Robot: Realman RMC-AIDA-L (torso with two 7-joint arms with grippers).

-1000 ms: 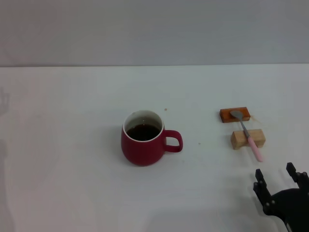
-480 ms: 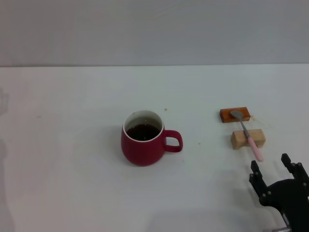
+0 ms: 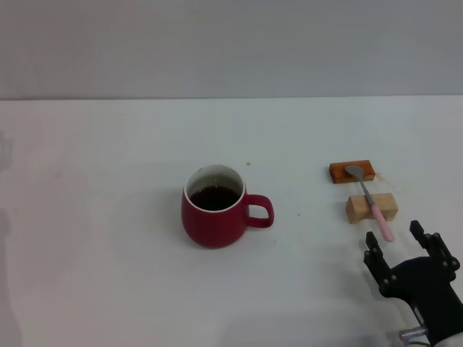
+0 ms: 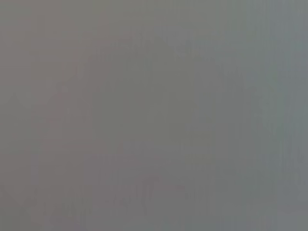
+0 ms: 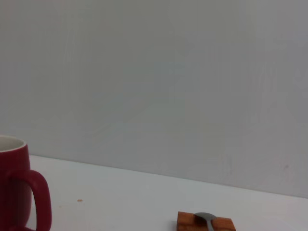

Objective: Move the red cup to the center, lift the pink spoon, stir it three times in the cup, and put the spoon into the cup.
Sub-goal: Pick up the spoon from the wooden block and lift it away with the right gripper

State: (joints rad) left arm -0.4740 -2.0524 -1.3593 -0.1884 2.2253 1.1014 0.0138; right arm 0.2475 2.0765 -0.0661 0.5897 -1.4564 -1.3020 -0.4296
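Note:
The red cup [image 3: 215, 207] stands near the middle of the white table, handle toward the right, with dark liquid inside. It also shows in the right wrist view [image 5: 19, 185]. The pink spoon [image 3: 370, 202] lies across two blocks at the right, its grey bowl on the orange-brown block [image 3: 351, 172], its pink handle over the light wooden block [image 3: 371, 207]. My right gripper [image 3: 403, 246] is open, just in front of the spoon's handle end and not touching it. The left gripper is out of view.
The orange-brown block with the spoon bowl also shows in the right wrist view [image 5: 185, 222]. A grey wall stands behind the table. The left wrist view shows only plain grey.
My right gripper has moved forward and to the left, closer to the spoon's handle end. The cup, spoon and blocks have not moved.

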